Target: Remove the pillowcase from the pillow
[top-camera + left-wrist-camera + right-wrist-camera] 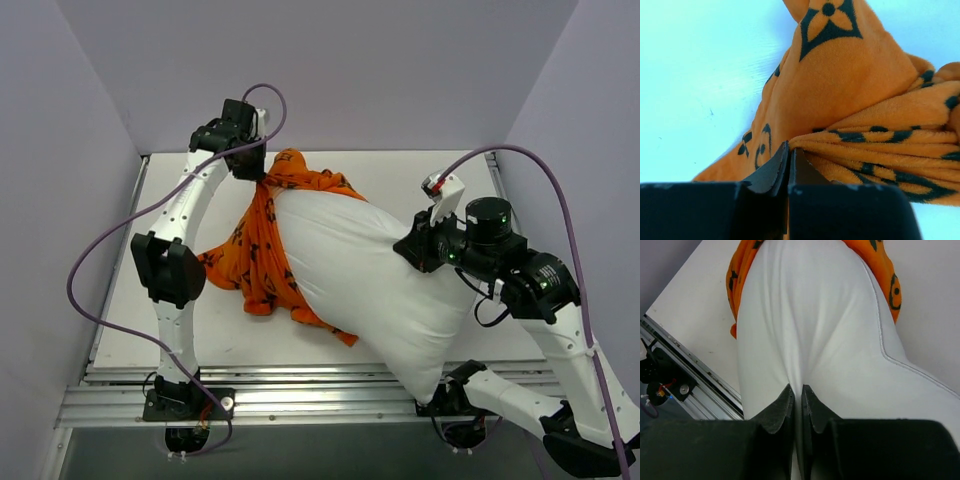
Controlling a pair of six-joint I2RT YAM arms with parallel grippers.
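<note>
The white pillow point(370, 275) lies diagonally across the table, its near end hanging over the front rail. The orange pillowcase point(262, 245) with black motifs is bunched around the pillow's far left end and trails under it. My left gripper point(252, 170) is shut on a bunched fold of the pillowcase point(840, 95) at the far left; its jaws point(789, 150) pinch the fabric. My right gripper point(412, 248) is shut on a pinch of the pillow's white fabric point(810, 330) on its right side; a fold of cloth runs between its fingertips point(797, 392).
The white table top point(500, 330) is walled by grey panels at the back and sides. A metal rail point(300, 395) runs along the front edge, also in the right wrist view point(695, 385). Purple cables loop from both arms.
</note>
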